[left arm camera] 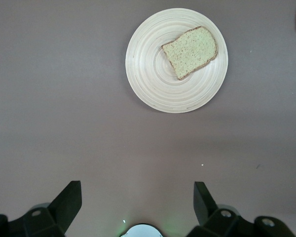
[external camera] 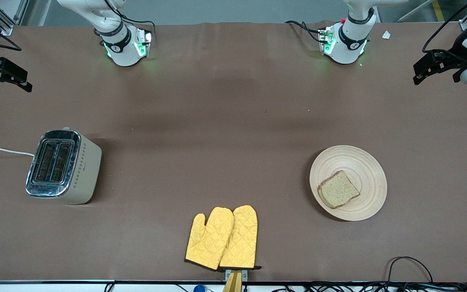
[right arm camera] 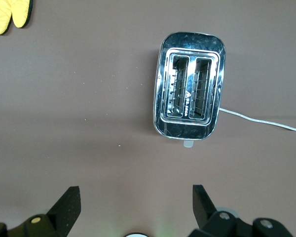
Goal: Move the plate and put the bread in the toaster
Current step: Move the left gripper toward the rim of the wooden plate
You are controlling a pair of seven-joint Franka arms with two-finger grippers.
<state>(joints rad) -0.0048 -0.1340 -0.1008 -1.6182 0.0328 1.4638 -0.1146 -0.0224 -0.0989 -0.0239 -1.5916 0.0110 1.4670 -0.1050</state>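
The light wooden plate (external camera: 369,170) lies on the brown table toward the left arm's end, with the brown bread slice (external camera: 339,190) flat on it. The left wrist view shows the plate (left arm camera: 153,84) and bread (left arm camera: 190,51) from above. The cream toaster (external camera: 61,166) stands toward the right arm's end, both slots empty, and also shows in the right wrist view (right arm camera: 189,98). My left gripper (external camera: 436,75) (left arm camera: 138,190) hangs open and empty, high over the left arm's end of the table. My right gripper (external camera: 4,83) (right arm camera: 136,193) hangs open and empty, high over the right arm's end.
A pair of yellow oven mitts (external camera: 223,238) lies near the table's front edge, between toaster and plate. The toaster's white cord (external camera: 2,150) runs off the right arm's end of the table. Cables lie along the front edge.
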